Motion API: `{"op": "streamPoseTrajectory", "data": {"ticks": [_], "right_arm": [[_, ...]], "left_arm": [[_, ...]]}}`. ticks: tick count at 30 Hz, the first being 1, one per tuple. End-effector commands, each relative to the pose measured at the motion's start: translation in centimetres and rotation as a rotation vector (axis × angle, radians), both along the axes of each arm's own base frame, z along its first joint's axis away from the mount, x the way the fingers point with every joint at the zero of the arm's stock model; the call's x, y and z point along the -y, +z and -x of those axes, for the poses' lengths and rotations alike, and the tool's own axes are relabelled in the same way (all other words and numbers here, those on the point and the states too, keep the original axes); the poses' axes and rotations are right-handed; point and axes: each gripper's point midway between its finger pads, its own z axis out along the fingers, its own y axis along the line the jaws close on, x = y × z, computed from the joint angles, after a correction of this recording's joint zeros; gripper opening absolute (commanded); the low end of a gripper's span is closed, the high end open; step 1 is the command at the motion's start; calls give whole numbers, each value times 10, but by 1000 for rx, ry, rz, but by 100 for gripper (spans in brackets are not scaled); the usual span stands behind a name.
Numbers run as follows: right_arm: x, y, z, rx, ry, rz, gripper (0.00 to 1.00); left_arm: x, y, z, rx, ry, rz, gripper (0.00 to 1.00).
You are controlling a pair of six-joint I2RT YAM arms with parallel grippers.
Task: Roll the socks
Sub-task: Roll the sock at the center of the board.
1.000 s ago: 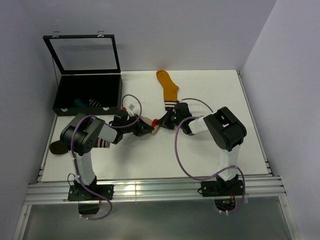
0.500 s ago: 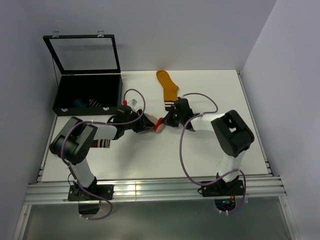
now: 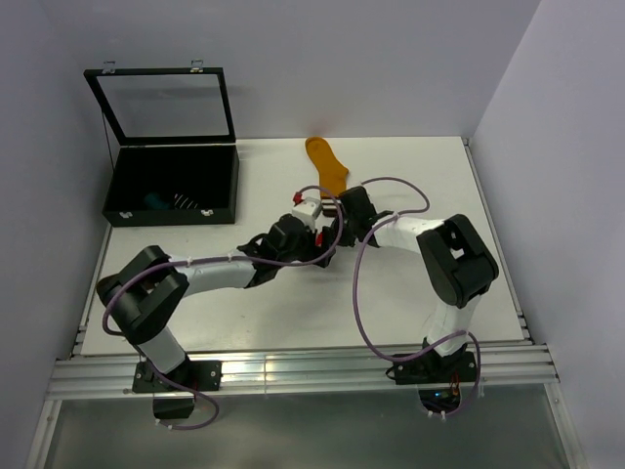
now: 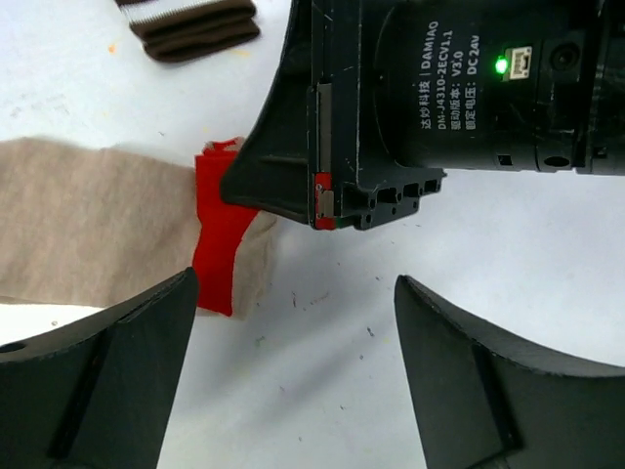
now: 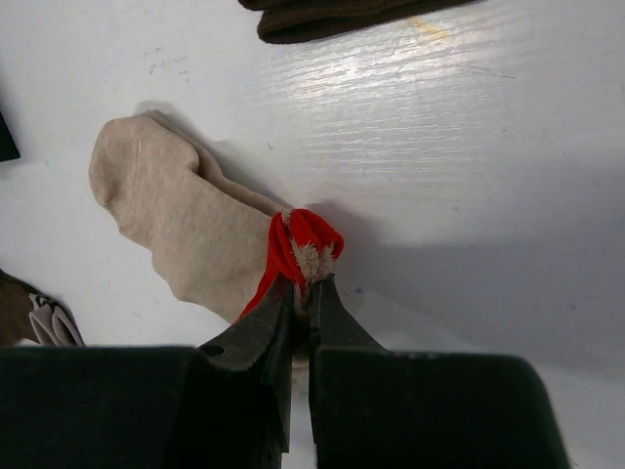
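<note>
A beige sock [image 5: 176, 220] lies flat on the white table, its red end [image 5: 305, 239] bunched up. My right gripper [image 5: 305, 283] is shut on that red end. My left gripper [image 4: 295, 293] stands open over bare table just right of the sock's red band [image 4: 217, 239], with nothing between its fingers. From above, both grippers meet at the table's middle, left gripper [image 3: 311, 234] and right gripper [image 3: 330, 233], and they hide most of the beige sock. A mustard sock [image 3: 327, 166] lies behind them. Its dark striped cuff [image 4: 190, 24] shows in the left wrist view.
An open black case [image 3: 174, 186] with a clear lid stands at the back left, with socks [image 3: 176, 200] inside. The right gripper's black body [image 4: 439, 98] hangs close in front of my left gripper.
My left gripper has opened and let go of the beige sock, and the left arm has stretched out to the right. The right gripper stays shut on the red end.
</note>
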Motion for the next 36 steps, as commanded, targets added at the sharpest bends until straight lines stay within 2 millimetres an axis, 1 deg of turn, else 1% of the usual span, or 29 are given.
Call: {"op": "streamPoseTrajectory", "data": {"ticks": [1, 3, 8, 9, 11, 13, 19, 23, 26, 28, 30, 31, 33, 34, 36], "right_arm": [[9, 9, -3, -8, -16, 26, 0], [8, 8, -2, -13, -12, 24, 0], [6, 7, -2, -26, -5, 12, 0], [6, 5, -1, -30, -5, 12, 0], [5, 4, 0, -36, -4, 11, 0], [5, 4, -1, -36, -5, 7, 0], [4, 4, -1, -49, -1, -7, 0], [2, 10, -1, -46, -1, -17, 0], [0, 16, -1, -47, 3, -30, 0], [0, 18, -1, -47, 3, -43, 0], [0, 20, -1, -47, 0, -49, 0], [0, 22, -2, -45, -3, -51, 0], [0, 23, -2, -45, -4, -54, 0], [0, 23, -2, -44, -3, -55, 0], [-1, 26, -3, -41, -1, -66, 0]], "left_arm": [[-1, 7, -19, 139, 48, -113, 85], [5, 3, -16, 164, 34, -149, 79], [13, -9, -15, 189, 7, -210, 73], [17, -14, -13, 189, -3, -221, 72], [18, -17, -12, 191, -10, -234, 69], [20, -23, -9, 186, -15, -248, 65], [19, -41, -8, 158, -9, -305, 64], [18, -54, -11, 134, 12, -352, 65], [18, -58, -13, 129, 30, -375, 63], [17, -61, -13, 126, 30, -387, 56], [18, -62, -11, 125, 26, -390, 51], [18, -62, -11, 125, 27, -392, 43], [18, -66, -12, 120, 25, -402, 37], [19, -66, -12, 119, 22, -405, 29], [20, -70, -12, 111, 15, -414, 20]]}}
